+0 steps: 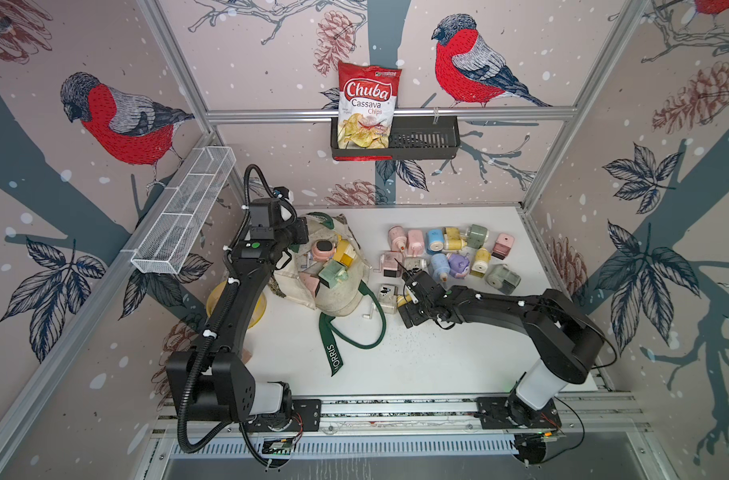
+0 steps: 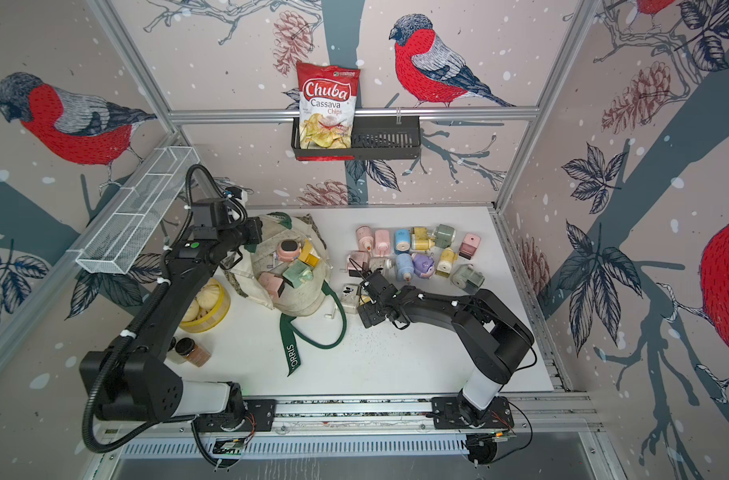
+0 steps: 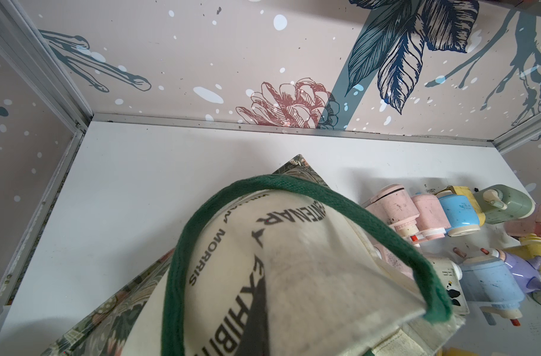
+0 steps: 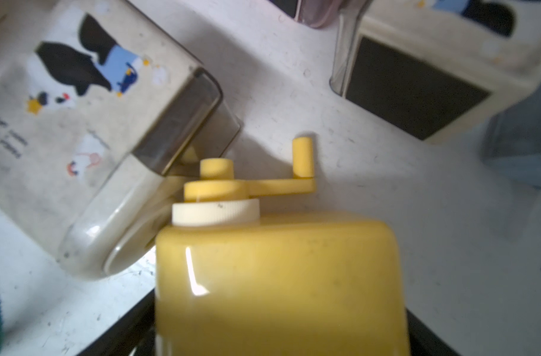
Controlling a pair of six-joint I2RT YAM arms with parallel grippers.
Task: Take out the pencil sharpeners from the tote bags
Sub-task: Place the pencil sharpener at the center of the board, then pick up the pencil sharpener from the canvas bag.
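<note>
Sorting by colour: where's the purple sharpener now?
In both top views the purple sharpener lies on the table right of the tote bag, between a blue sharpener and a yellow one.

I am reaching my left arm (image 1: 238,291) toward the far side, its left gripper (image 1: 304,236) pinching the tote bag (image 1: 338,295). My right arm (image 1: 500,307) is stretching low to the left, its right gripper (image 1: 402,305) straddling a yellow sharpener (image 4: 278,277), jaws wide; I cannot tell whether it is gripping.

A yellow sharpener (image 4: 278,286) fills the close foreground, its crank (image 4: 294,175) out over the white table (image 4: 386,185). A cream penguin-print sharpener (image 4: 87,138) lies tilted just beside it. Another cream sharpener (image 4: 417,83) sits apart.
</note>
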